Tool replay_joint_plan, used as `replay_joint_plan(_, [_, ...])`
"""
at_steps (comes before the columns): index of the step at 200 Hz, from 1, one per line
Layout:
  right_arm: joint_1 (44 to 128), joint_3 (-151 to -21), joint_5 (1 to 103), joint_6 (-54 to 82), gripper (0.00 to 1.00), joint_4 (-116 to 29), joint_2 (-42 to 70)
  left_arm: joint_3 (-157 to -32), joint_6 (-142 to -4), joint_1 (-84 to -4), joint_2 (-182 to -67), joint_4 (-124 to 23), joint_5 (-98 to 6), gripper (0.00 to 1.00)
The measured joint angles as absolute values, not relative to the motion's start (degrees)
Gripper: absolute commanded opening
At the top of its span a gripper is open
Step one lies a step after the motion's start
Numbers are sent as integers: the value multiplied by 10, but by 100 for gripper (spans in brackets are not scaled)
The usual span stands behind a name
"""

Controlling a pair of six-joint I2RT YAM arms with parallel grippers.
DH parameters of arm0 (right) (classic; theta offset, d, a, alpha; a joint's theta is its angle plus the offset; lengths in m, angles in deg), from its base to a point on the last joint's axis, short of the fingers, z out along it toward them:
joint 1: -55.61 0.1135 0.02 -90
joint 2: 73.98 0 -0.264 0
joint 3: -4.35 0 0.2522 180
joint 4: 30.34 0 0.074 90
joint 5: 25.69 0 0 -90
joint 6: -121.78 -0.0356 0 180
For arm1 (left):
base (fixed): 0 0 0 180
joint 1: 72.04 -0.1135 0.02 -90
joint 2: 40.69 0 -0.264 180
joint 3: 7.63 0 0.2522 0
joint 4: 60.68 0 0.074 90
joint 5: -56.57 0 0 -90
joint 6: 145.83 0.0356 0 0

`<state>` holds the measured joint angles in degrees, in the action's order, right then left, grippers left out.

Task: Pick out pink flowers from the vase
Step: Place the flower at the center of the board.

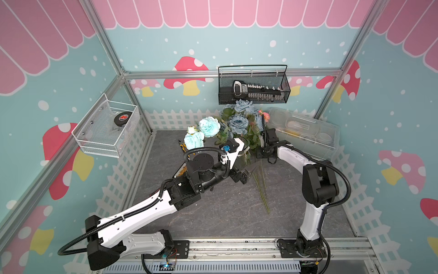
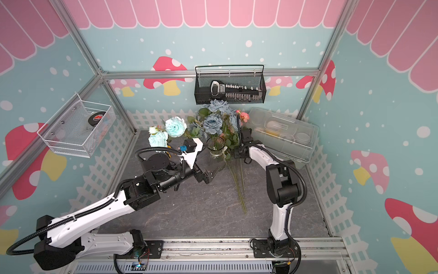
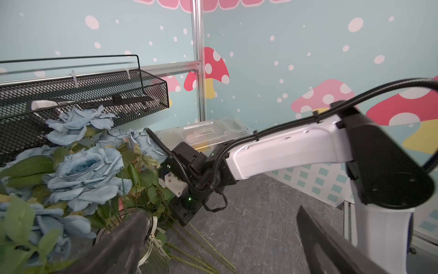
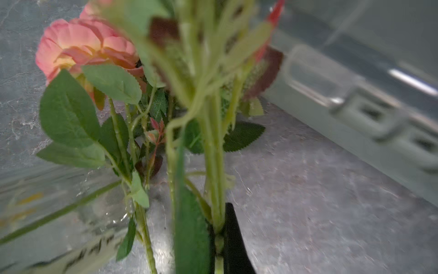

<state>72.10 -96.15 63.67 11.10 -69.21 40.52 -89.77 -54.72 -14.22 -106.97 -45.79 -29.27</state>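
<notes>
Right gripper pinches pink flower stems; leaves might snag blue roses, tipping vase. Left gripper hangs wide open.

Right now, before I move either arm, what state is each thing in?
vase: upright on the table.
pink flowers: stems clamped; whether clear of the vase, cannot tell.
right claw: shut on the pink flowers' stems.
left claw: open, empty, near the vase.
grey-blue roses: upright above the vase.
long green stems: flat on the table.
plastic box: lid shut.
</notes>
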Motion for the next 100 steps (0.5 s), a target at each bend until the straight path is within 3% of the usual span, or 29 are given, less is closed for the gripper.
replay_joint_plan(40, [721, -992, 610, 108, 0, -694, 478, -899, -535, -139, -1043, -446, -274, 99])
replay_joint_plan(58, [721, -993, 607, 107, 34, -697, 490, -903, -523, -138, -1037, -436, -260, 99])
replay_joint_plan(69, [721, -993, 607, 111, 49, -701, 491, -907, -517, -138, -1032, -431, -247, 99])
replay_joint_plan(82, [721, -990, 609, 116, 60, -700, 488, -911, -506, -138, -1023, -430, -224, 99])
replay_joint_plan(100, [721, -963, 622, 114, 68, -693, 459, -915, -493, -138, -1008, -429, -180, 99])
